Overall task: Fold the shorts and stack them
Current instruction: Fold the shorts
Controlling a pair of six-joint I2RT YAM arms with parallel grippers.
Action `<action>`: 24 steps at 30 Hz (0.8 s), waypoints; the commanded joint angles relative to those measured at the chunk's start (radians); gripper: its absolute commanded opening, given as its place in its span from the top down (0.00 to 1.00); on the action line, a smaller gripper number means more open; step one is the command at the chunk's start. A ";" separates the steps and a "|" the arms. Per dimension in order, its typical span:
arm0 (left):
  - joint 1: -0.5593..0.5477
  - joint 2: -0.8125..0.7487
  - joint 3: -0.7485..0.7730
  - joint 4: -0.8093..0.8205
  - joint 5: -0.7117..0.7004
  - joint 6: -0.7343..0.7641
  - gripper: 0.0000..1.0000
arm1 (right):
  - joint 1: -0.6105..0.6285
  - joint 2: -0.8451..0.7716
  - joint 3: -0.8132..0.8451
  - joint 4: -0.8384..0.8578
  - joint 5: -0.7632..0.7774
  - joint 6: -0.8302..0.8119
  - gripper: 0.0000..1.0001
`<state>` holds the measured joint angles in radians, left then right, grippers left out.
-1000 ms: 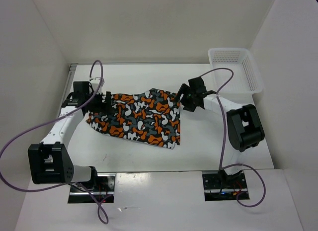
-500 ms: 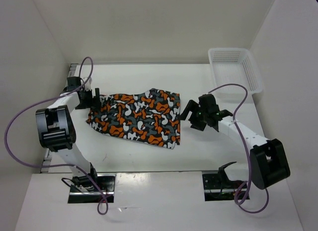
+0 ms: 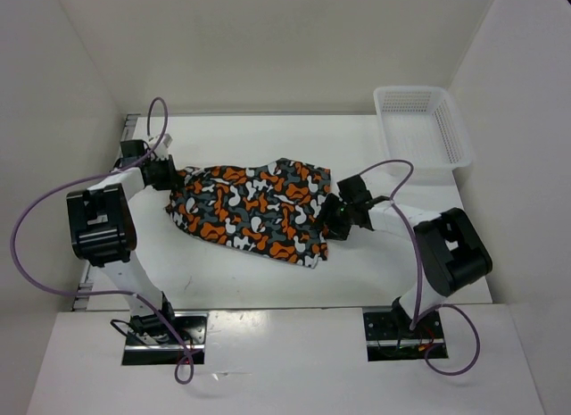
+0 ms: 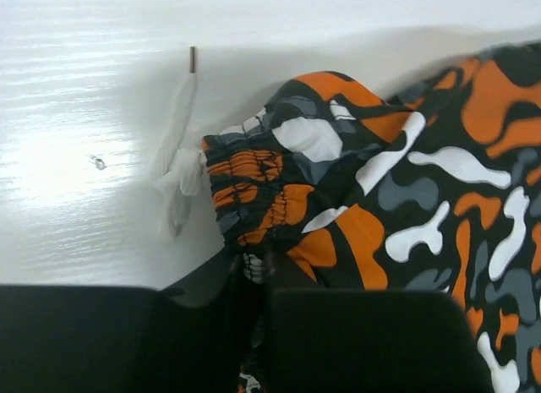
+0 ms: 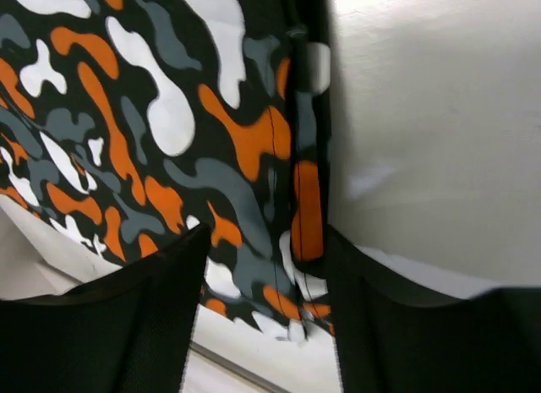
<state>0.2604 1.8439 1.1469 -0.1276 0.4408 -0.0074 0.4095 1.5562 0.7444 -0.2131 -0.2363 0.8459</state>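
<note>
The shorts [image 3: 259, 208] lie spread across the middle of the table, orange, white, black and grey blotches, bunched at their left end. My left gripper [image 3: 167, 174] is shut on the gathered waistband [image 4: 258, 199] there; fabric shows squeezed between its jaws [image 4: 254, 270]. A white drawstring [image 4: 180, 148] trails onto the table beside it. My right gripper [image 3: 334, 215] sits at the shorts' right edge. In the right wrist view its jaws [image 5: 264, 234] stand apart, with the hem [image 5: 306, 199] running between the two fingers.
A white mesh basket [image 3: 457, 134] stands at the back right corner. White walls close in the table on the left, back and right. Purple cables loop from both arms above the table.
My left gripper has shut on the waistband, and the shorts' left end has bunched and shifted right. My right gripper has come down onto the hem, its jaws narrowing.
</note>
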 commanded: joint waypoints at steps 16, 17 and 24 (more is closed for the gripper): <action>0.030 -0.457 -0.015 -0.445 0.013 0.007 1.00 | 0.043 -0.128 0.091 -0.181 0.184 -0.008 1.00; 0.030 -0.457 -0.015 -0.445 0.013 0.007 1.00 | 0.034 -0.128 0.108 -0.181 0.184 -0.008 1.00; 0.008 -0.328 -0.007 -0.317 0.027 0.007 0.97 | 0.023 0.005 0.171 -0.137 0.164 -0.036 1.00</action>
<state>0.2783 1.4845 1.1217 -0.5060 0.4553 -0.0044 0.4438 1.5097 0.8722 -0.3450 -0.0902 0.8356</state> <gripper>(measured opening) 0.076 0.007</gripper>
